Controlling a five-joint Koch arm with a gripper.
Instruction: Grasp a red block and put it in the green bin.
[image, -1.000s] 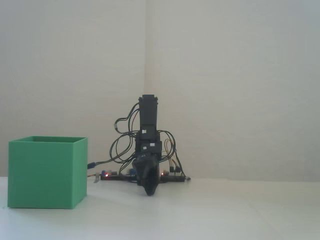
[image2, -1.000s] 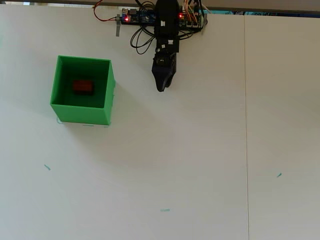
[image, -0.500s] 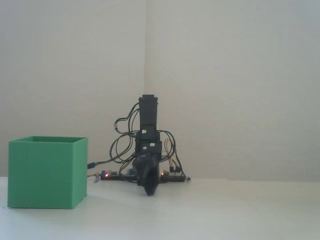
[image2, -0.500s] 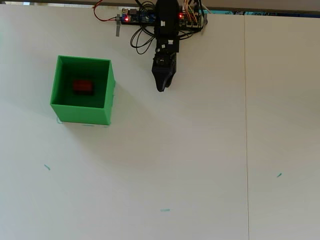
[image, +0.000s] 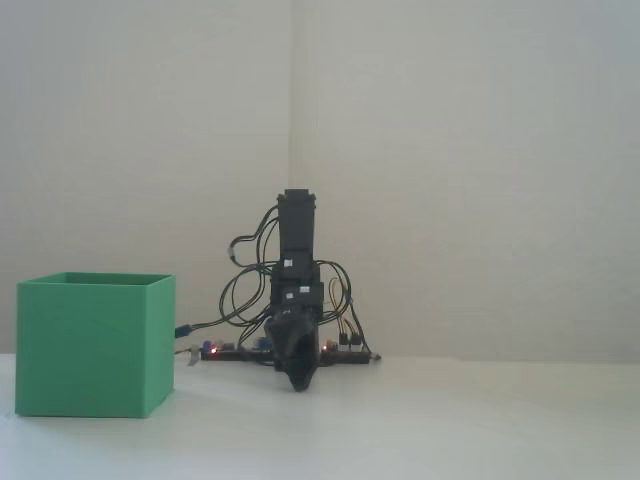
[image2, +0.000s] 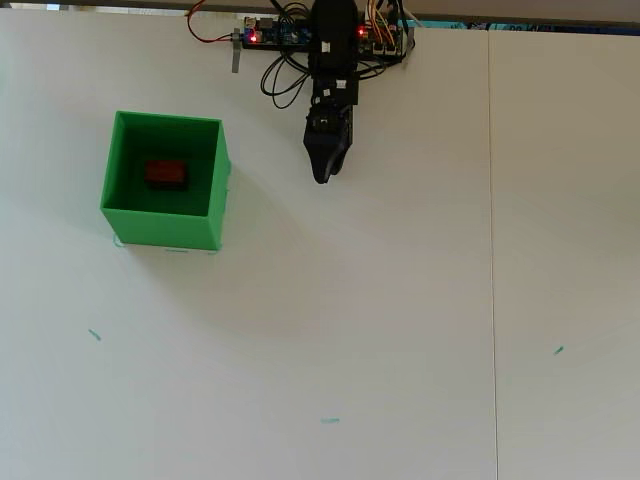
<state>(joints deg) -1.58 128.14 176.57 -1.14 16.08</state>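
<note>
The red block (image2: 165, 174) lies on the floor inside the green bin (image2: 216, 195) in the overhead view. In the fixed view the bin (image: 95, 345) stands at the left and hides the block. My gripper (image2: 322, 176) points toward the table's middle, right of the bin and apart from it, with its jaws together and nothing between them. In the fixed view the gripper (image: 299, 384) hangs low over the table in front of the arm's base.
A circuit board with wires and lit LEDs (image2: 275, 35) sits at the arm's base by the table's far edge. A seam (image2: 492, 250) runs down the white table at the right. Small green marks (image2: 94, 335) dot the surface.
</note>
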